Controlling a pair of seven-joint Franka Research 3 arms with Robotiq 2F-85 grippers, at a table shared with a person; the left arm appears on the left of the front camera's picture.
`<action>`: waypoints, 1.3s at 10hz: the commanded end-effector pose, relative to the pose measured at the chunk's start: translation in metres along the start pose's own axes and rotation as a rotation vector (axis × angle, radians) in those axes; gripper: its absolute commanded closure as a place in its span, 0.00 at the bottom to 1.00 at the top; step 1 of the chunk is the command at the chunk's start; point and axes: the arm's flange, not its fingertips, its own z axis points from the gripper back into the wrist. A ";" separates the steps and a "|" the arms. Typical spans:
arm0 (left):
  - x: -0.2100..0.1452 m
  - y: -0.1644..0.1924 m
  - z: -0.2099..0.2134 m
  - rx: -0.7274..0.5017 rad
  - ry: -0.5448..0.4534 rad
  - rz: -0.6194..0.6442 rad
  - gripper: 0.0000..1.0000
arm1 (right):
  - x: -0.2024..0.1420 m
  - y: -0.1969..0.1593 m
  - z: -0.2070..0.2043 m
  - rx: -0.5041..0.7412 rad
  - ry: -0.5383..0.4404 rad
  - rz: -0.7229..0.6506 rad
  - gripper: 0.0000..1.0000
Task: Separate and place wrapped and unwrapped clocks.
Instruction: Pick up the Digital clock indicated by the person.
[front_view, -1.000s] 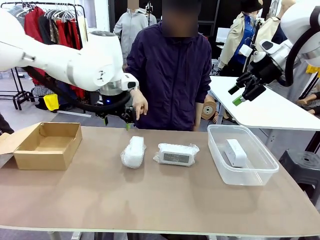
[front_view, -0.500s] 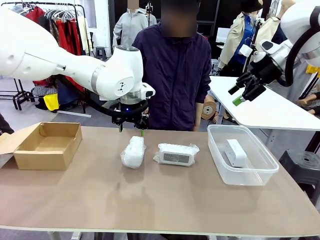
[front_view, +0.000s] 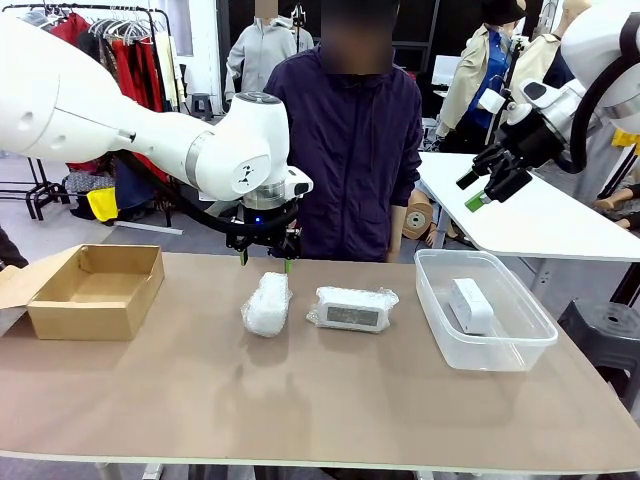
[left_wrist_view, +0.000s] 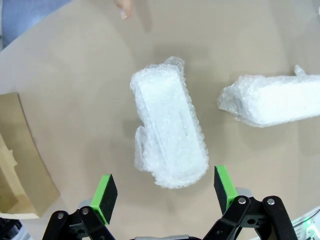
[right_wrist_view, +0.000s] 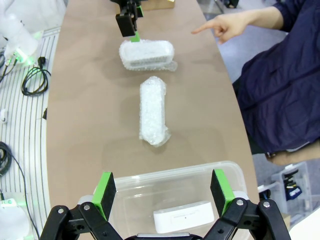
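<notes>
Got the left gripper (front_view: 265, 262) spread wide, hanging just above a white rectangular clock swathed in bubble wrap (front_view: 267, 304), midway along the brown table (front_view: 300, 400) toward its far edge. Second bubble-wrapped white clock (front_view: 352, 308) just beside it on the right. Bare smooth white plastic clock (front_view: 470, 305) inside the clear plastic tub (front_view: 500, 352) by the right edge. Right gripper (front_view: 478, 190) open too, up high near the far right corner, holding nothing.

There goes the left arm, swinging in from the side! Its pincer (front_view: 265, 261), up beside the person's hand (right_wrist_view: 235, 22) a second ago, now hangs right above the left bubble-wrapped clock (front_view: 266, 305). The big white joint has slid across in front of that hand. The last half-second brought just a small nudge rightward.
</notes>
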 end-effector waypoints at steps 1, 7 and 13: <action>-0.001 0.003 0.001 0.005 -0.001 -0.001 0.00 | 0.002 -0.001 0.002 0.004 -0.003 0.004 0.00; 0.011 -0.013 -0.031 -0.008 0.025 0.092 0.00 | 0.002 -0.001 0.002 0.004 -0.003 0.004 0.00; 0.019 -0.014 -0.069 0.012 0.095 0.181 0.00 | 0.002 -0.001 0.002 0.004 -0.003 0.004 0.00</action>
